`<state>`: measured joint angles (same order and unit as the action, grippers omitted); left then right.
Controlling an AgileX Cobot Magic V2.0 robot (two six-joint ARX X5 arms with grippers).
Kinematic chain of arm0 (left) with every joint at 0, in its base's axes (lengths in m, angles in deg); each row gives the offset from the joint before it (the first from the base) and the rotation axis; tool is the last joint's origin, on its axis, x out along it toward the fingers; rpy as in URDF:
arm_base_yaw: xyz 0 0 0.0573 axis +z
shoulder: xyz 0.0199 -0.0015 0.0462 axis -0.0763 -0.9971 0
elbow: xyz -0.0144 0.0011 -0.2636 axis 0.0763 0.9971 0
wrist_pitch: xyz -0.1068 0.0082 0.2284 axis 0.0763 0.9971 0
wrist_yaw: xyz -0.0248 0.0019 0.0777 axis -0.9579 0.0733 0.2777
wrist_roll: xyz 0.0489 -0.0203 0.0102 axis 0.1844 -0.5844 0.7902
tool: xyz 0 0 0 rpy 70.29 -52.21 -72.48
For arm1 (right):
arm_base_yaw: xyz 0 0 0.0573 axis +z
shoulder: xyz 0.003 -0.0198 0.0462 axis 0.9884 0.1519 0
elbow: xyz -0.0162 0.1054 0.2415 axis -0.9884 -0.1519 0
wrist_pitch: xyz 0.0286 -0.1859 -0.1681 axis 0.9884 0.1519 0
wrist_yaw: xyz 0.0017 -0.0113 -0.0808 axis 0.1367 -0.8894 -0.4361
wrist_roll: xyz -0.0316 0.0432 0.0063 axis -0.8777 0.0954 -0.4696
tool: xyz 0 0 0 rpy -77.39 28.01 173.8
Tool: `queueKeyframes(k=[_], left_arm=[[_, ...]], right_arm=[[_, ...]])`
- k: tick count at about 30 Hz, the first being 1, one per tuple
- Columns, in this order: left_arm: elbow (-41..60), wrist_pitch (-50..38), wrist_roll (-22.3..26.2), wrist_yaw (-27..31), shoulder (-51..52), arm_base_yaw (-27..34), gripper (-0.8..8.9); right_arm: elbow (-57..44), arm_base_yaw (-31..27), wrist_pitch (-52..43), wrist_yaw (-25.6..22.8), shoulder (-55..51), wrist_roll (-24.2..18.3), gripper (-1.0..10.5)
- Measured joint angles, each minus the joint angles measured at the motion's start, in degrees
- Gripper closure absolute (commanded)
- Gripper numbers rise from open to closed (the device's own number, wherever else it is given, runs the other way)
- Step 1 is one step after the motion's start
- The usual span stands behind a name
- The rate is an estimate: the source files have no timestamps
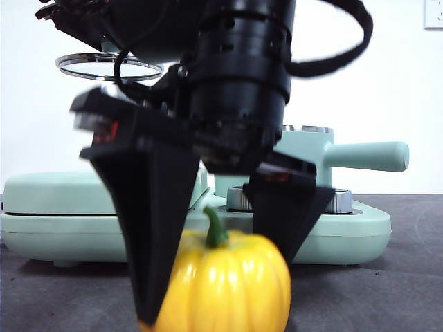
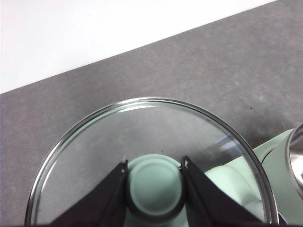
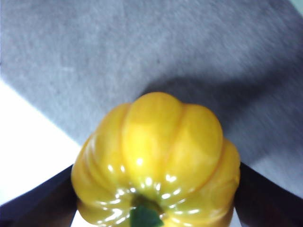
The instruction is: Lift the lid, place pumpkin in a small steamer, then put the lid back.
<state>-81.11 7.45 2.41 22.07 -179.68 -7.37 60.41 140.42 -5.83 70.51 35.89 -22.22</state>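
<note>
Up front, the right end effector (image 1: 214, 277) grips the pumpkin (image 1: 228, 283); wrist-side, the left end effector (image 2: 155, 172) clamps the lid (image 2: 94, 151).

Pumpkin (image 1: 228, 283) sits nearest the front camera on the table (image 1: 387, 290), between the two jaws of the right gripper (image 1: 214, 277), one jaw on each side. Behind it, a wide flat cover (image 1: 62, 197) lies across the table to the left. The small steamer (image 1: 304, 159) stands behind and right of the pumpkin, handle pointing right. The lid (image 1: 109, 68) hangs high at upper left, above the cover, its knob between the left gripper (image 2: 155, 182) jaws.
</note>
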Motion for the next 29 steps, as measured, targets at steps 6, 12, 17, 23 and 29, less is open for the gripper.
queueKeyframes(k=[6, 12, 17, 23, 29], left_arm=[[0.0, 0.0, 0.0, 0.0, 0.0, 0.0, 7.94], [0.0, 0.0, 0.0, 0.0, 0.0, 0.5, 7.94], [0.0, 0.0, 0.0, 0.0, 0.0, 0.6, 7.94], [0.0, 0.0, 0.0, 0.0, 0.0, 0.6, 7.94], [0.0, 0.0, 0.0, 0.0, 0.0, 0.6, 7.94]], right_arm=[[10.2, -2.8, 10.0, 0.0, 0.0, -2.4, 6.5], [23.8, -10.8, 16.6, 0.0, 0.1, -6.1, 6.5], [35.4, -19.7, 18.3, 0.0, 3.0, -7.8, 6.5], [47.8, -28.3, 21.8, -0.1, 11.4, -9.8, 6.5], [51.8, -31.9, 21.7, -0.2, 18.2, -10.9, 6.5]])
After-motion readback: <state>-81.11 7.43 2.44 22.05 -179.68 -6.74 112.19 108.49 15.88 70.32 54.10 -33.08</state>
